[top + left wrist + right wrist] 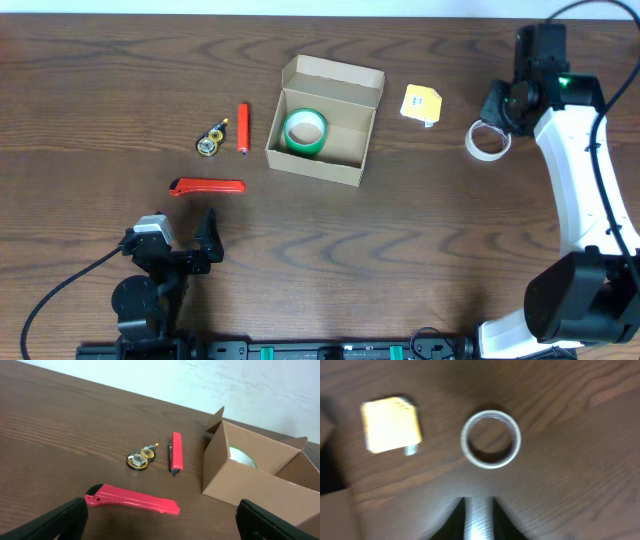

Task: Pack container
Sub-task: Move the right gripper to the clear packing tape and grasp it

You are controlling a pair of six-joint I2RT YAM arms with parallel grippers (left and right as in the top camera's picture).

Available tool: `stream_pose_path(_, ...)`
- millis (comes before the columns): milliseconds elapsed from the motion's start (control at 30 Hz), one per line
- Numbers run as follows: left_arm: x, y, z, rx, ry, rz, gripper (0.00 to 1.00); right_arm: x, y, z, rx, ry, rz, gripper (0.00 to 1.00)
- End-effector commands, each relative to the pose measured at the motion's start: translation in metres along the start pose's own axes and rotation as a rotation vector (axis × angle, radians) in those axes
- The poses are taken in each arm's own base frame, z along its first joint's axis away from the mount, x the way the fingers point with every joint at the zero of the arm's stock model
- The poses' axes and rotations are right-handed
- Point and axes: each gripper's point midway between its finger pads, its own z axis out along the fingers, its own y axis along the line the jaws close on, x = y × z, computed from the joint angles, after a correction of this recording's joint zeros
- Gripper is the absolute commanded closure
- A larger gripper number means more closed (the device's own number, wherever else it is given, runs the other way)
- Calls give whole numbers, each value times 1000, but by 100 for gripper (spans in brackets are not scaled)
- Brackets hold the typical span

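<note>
The right pincer (478, 503) hangs beside a clear tape ring (491, 439), fingers drawn nearly together on nothing. The left pincer (160, 514) gapes wide and empty near a red cutter (132, 500). The box (315, 168) sits mid-table, lid up, holding only a green tape roll (304, 132). Ring, cutter, red stapler (243, 128), small dispenser (211, 140) and a yellow gadget (421, 104), too blurred to name, lie outside, so packing looks barely begun.
</note>
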Motion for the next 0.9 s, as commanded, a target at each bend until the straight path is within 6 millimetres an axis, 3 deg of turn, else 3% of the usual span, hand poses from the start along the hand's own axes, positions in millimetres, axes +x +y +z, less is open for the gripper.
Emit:
stream_pose_path(0, 11, 7, 3, -23, 20, -6, 5, 17, -10, 25, 27, 41, -11, 59)
stream_pose_path(67, 11, 7, 3, -23, 20, -6, 5, 24, -11, 38, 26, 36, -10, 47)
stream_pose_path(267, 11, 7, 3, -23, 20, -6, 5, 36, -10, 68, 16, 6, -38, 40)
stream_pose_path(867, 11, 7, 3, -23, 20, -6, 5, 59, 9, 139, -48, 69, -87, 44)
